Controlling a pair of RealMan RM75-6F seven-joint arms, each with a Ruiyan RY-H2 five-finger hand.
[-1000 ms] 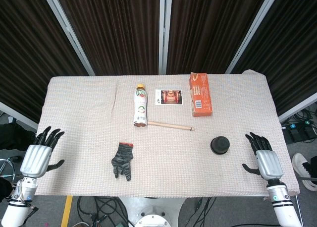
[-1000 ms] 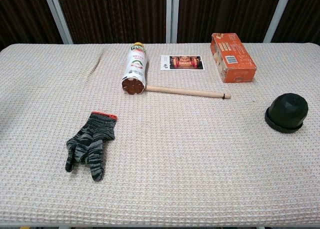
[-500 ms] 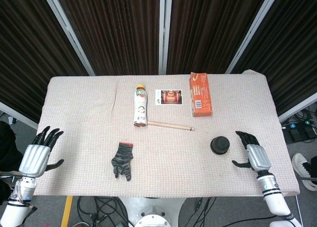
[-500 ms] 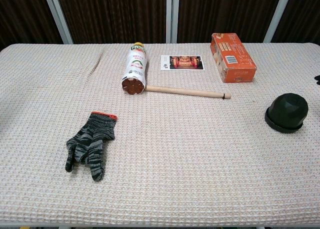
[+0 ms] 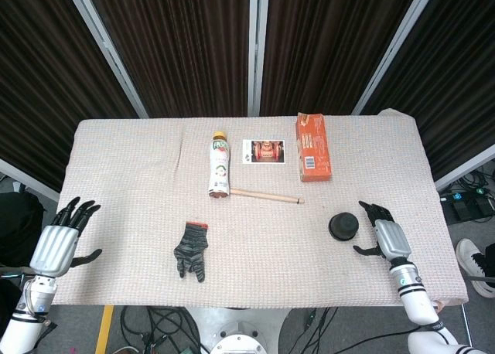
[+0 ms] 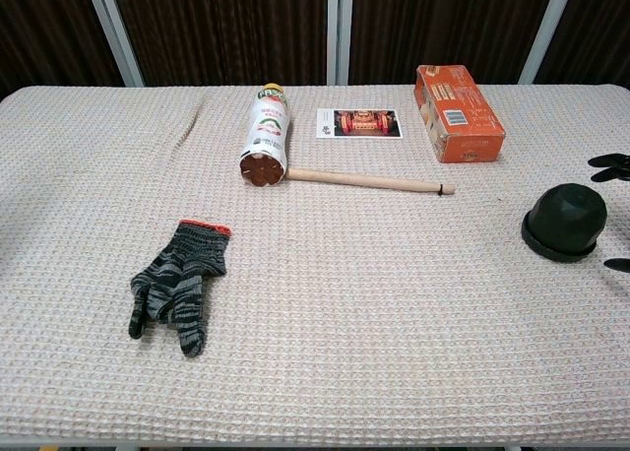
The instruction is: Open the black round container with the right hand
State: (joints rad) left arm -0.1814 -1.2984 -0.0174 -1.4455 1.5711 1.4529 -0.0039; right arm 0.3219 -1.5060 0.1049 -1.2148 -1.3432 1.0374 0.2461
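Black and unopened, the round container (image 5: 343,226) sits on the table (image 5: 124,176) just beside our right hand (image 5: 382,235), whose fingers (image 5: 369,212) are spread and grasp nothing; we judge the task barely begun, with the grasp and the lid removal left. Our left hand (image 5: 60,242), also released, is at the table's left edge. In the chest view only the right fingertips (image 6: 610,161) show, and no lid seam is clear.
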